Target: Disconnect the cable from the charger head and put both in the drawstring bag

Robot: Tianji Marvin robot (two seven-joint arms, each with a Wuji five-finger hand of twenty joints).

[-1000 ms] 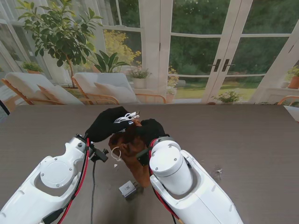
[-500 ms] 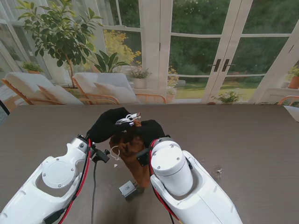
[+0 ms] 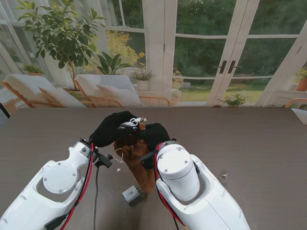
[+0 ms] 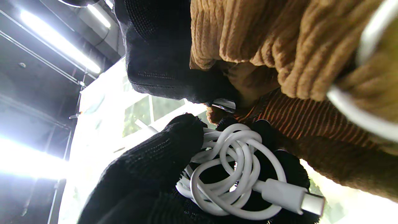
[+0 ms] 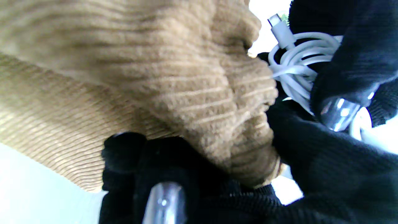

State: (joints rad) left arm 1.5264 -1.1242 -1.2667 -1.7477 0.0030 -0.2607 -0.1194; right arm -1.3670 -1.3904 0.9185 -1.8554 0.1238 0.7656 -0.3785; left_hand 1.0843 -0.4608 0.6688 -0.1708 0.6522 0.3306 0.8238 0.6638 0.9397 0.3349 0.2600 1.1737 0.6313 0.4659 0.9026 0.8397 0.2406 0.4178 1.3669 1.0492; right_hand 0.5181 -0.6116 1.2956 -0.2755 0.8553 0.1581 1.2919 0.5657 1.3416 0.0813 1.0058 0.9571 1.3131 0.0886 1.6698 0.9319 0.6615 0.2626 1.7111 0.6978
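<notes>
On dark table [image 3: 249, 143]: left hand [image 3: 109, 128] grasping coiled cable [image 3: 130, 124] at bag [image 3: 136, 158] mouth, right hand [image 3: 154, 134] gripping bag, charger [image 3: 131, 194] lying near.

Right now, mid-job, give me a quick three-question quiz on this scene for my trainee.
1. True or false: the cable is coiled in the left hand.
2. What is the right hand gripping? A) the charger head B) the drawstring bag C) nothing
3. Fill in: the charger head lies on the ____, nearer to me than the drawstring bag.

Key: 1 true; 2 B; 3 table
</notes>
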